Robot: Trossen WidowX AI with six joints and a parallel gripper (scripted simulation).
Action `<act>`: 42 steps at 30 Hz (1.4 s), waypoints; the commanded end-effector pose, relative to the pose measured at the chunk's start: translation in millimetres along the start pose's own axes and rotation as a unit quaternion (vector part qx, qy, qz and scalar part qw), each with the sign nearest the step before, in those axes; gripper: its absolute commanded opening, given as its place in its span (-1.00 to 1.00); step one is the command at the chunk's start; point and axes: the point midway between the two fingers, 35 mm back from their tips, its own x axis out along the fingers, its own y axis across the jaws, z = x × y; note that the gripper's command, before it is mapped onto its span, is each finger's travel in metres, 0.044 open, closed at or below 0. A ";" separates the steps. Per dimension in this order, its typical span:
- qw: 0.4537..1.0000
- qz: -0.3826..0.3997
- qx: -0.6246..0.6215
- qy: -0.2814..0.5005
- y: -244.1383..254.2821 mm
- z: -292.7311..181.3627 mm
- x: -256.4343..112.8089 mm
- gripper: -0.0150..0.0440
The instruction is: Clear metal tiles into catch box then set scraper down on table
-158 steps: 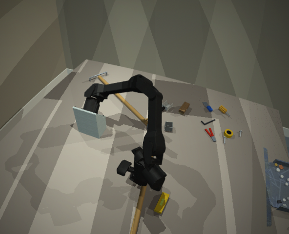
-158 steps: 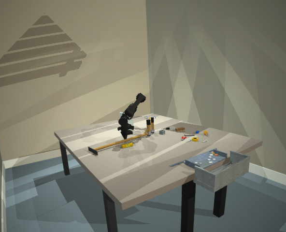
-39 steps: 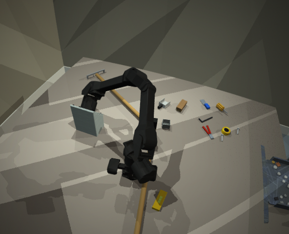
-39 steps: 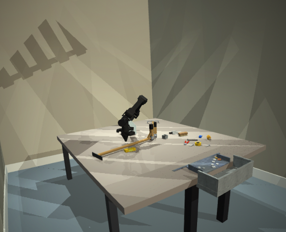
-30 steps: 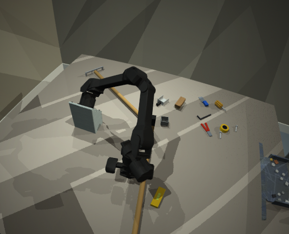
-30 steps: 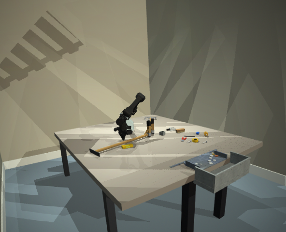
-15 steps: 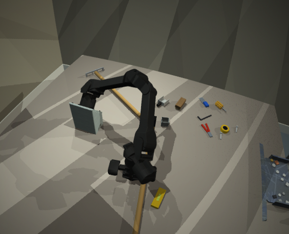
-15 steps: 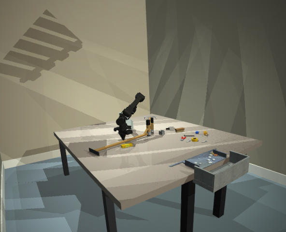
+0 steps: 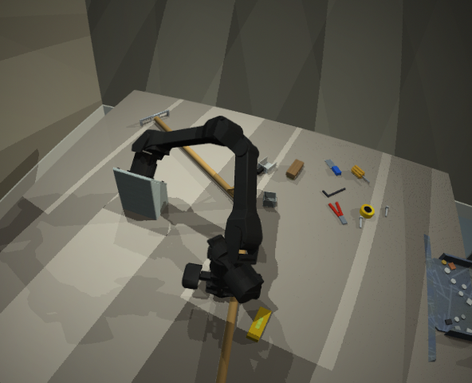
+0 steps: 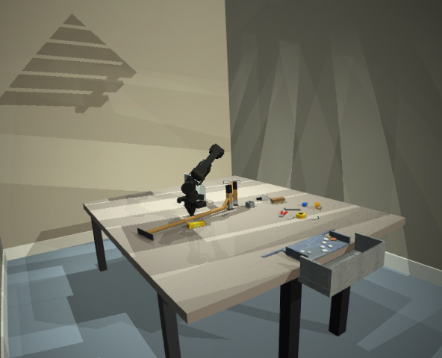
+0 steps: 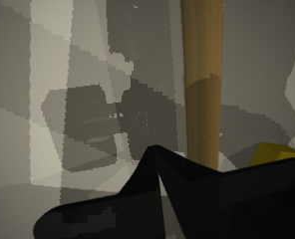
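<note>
The long scraper [image 9: 226, 337] [image 10: 175, 222] [image 11: 203, 50] lies on the table, its wooden handle running to a wide dark blade; near the arm its handle bends up to a black grip. My gripper [image 10: 191, 214] [image 11: 152, 150] is shut and empty above the table, its tips beside the handle in the wrist view; the arm hides them in the top view. Several small tiles [image 9: 463, 286] [image 10: 330, 245], mostly pale with a few orange or dark, lie on the blue-grey bench plate [image 9: 443, 298] [image 10: 306, 246]. The grey catch box [image 10: 352, 279] hangs at the table edge beyond it.
A yellow level [image 9: 258, 324] [image 10: 195, 224] [image 11: 277, 153] lies beside the scraper handle. A rake [image 9: 198, 160] lies behind the arm. A brown block [image 9: 294, 168], red pliers [image 9: 337, 212] and a yellow tape roll [image 9: 367, 211] lie towards the plate. Dark side walls flank the plate.
</note>
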 end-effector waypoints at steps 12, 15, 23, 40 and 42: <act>1.000 -0.002 0.003 -0.002 -15.9 -2.2 0.0 -0.49; 1.000 -0.002 0.003 -0.002 -19.0 -2.4 -0.1 -0.49; 1.000 -0.002 0.003 -0.002 -27.1 -2.9 -0.2 -0.49; 1.000 -0.002 0.003 -0.002 -44.4 -2.9 -0.3 -0.49; 1.000 -0.002 0.003 -0.002 -46.4 -2.8 -0.3 -0.49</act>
